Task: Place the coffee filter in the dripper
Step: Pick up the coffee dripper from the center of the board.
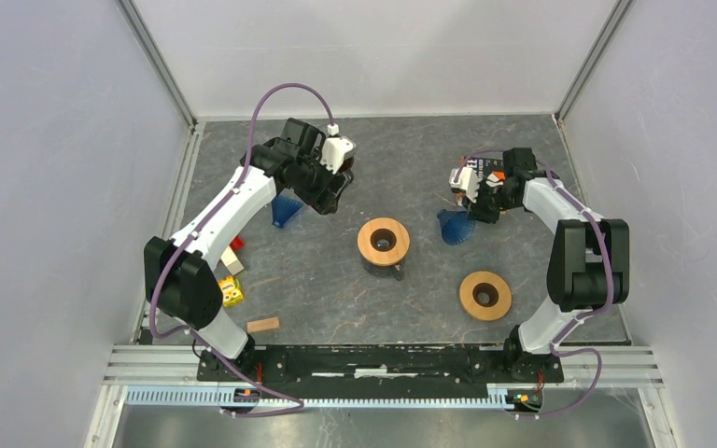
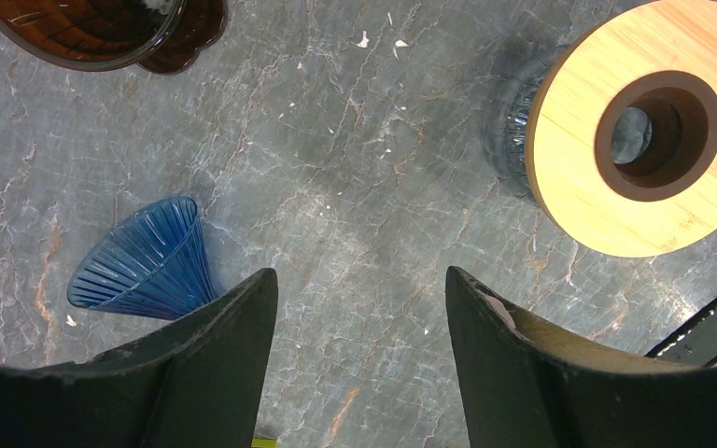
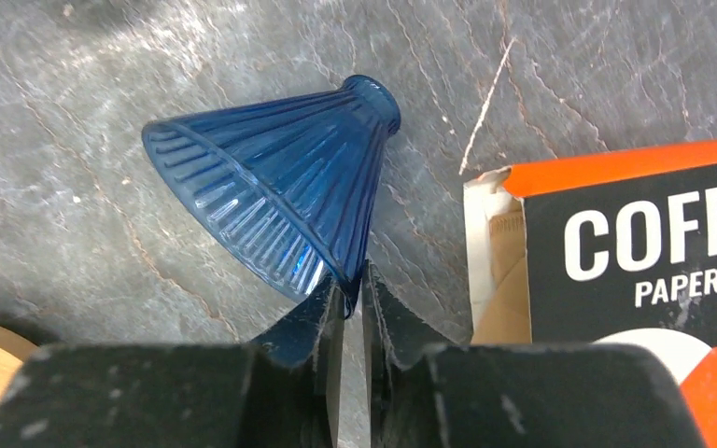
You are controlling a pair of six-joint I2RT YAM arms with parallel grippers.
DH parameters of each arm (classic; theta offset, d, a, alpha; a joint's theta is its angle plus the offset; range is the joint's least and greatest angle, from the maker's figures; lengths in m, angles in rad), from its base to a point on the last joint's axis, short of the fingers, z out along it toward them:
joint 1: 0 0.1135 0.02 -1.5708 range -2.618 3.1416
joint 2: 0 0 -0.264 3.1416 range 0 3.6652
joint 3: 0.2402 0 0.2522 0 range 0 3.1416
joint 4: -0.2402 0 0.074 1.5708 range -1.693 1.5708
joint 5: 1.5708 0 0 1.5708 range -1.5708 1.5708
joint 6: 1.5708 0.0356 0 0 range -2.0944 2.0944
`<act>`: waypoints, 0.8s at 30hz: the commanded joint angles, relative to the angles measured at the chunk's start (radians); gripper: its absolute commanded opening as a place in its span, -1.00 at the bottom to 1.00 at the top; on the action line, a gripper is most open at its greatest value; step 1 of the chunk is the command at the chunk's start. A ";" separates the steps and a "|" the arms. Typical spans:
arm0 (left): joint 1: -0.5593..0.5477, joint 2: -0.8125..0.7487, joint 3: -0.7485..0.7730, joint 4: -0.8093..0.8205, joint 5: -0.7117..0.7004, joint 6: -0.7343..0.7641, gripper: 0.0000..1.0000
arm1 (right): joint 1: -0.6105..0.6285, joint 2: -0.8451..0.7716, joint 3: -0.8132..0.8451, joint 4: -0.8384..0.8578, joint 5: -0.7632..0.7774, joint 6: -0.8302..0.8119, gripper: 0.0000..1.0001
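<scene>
Grey marbled table (image 3: 75,215) is shared by the opened filter box (image 3: 635,261), brown filters (image 3: 509,299) seen inside, and, beside it, the tipped blue dripper (image 3: 271,177). The dripper is pinched at its rim by the nearly closed right gripper (image 3: 353,303) (presumably for righting); the left gripper (image 2: 359,289) is held wide, empty.

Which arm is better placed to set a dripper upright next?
Right. The right gripper pinches the rim of the tipped blue dripper, beside the coffee filter box. The left gripper hangs open, holding nothing.
</scene>
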 commanded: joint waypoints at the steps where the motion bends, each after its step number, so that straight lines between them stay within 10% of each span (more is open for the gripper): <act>1: 0.000 -0.041 -0.003 0.041 0.024 0.024 0.46 | -0.001 -0.039 -0.009 -0.010 -0.107 0.048 -0.77; 16: -0.080 -0.005 0.128 0.047 0.103 -0.086 0.38 | 0.040 -0.079 0.208 -0.072 -0.099 0.540 -1.00; 24: -0.223 -0.009 0.122 0.299 0.080 -0.391 0.35 | 0.158 -0.173 0.256 0.032 -0.032 0.806 -1.00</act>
